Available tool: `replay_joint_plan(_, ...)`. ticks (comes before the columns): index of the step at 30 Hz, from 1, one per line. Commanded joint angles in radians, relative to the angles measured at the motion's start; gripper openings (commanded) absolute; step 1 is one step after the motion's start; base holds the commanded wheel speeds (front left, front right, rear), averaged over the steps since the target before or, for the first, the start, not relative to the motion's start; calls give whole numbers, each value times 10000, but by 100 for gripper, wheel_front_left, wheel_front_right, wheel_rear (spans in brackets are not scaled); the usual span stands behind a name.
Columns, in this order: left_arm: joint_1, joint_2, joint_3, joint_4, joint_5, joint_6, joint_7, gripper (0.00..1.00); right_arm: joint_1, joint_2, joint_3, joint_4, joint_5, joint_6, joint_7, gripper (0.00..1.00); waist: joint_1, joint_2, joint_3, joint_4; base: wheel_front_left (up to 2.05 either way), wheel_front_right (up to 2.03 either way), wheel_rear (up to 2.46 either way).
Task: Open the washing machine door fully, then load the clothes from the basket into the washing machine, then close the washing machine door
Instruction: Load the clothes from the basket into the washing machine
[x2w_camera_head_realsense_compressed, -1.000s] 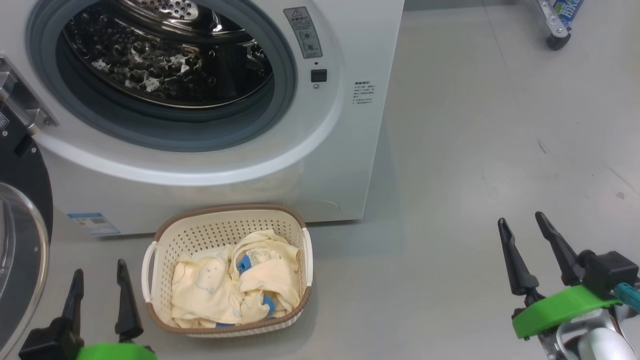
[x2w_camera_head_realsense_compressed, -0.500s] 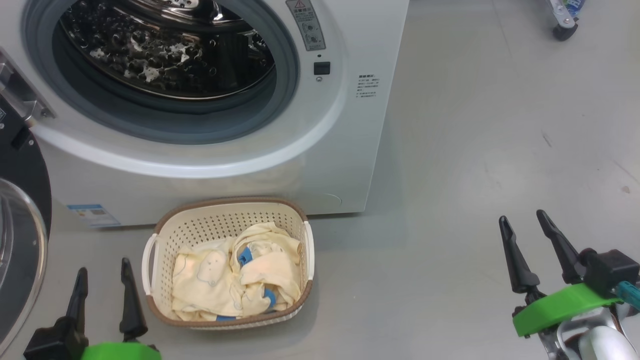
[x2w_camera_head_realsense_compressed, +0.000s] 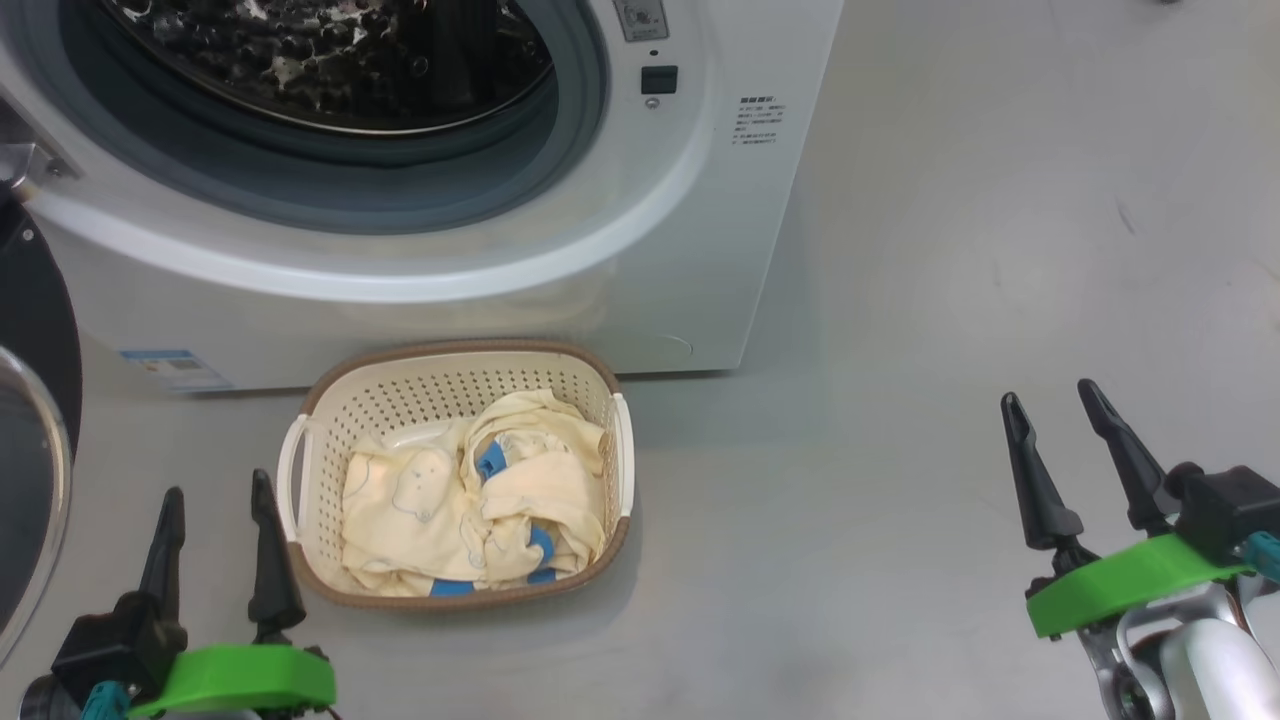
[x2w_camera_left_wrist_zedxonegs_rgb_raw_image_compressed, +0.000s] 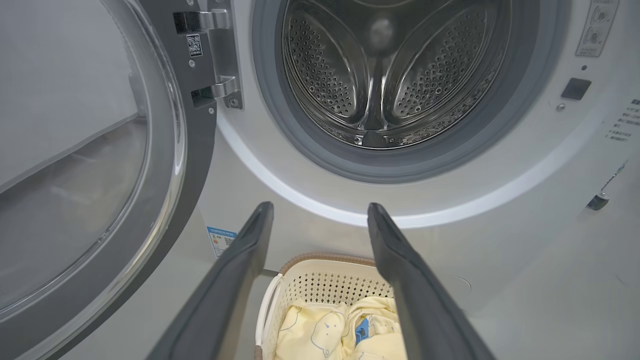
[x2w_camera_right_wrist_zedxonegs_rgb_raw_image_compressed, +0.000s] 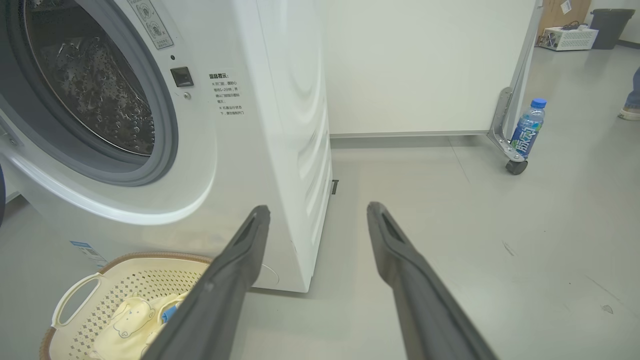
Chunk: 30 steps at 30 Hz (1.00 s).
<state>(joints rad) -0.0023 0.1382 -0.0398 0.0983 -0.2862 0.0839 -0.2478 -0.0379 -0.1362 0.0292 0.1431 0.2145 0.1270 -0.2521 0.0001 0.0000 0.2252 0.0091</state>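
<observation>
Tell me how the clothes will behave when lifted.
The clothes lie crumpled, so they are likely floppy and will drape. They look thin, so probably light. Bunched together in the basket, one may drag another along.

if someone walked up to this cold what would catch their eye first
The washing machine dominates, its door standing wide open at the left and the perforated steel drum gaping. On the floor just in front sits the cream basket, holding pale yellow clothes with blue trim. The left gripper and right gripper hang on either side, fingers spread, holding nothing.
</observation>
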Motion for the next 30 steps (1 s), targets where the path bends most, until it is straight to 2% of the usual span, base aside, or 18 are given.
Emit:
replay_joint_plan(1, -392, 80, 303, -288, 148, -56, -139, 100, -368, -250, 130, -331, 60, 37, -97, 100, -1, 0, 254, 24, 0, 0, 0)
replay_joint_plan(17, -2289, -204, 127, 232, 305, -280, -139, 100, -1280, -299, 253, -579, 110, 37, -97, 100, -1, 0, 2303, -52, 0, 0, 0)
replay_joint_plan(30, -3986, -202, 114, 1405, 500, -684, -139, 100, -2034, -255, 430, -644, 155, 37, -97, 100, -1, 0, 3638, -322, 0, 0, 0)
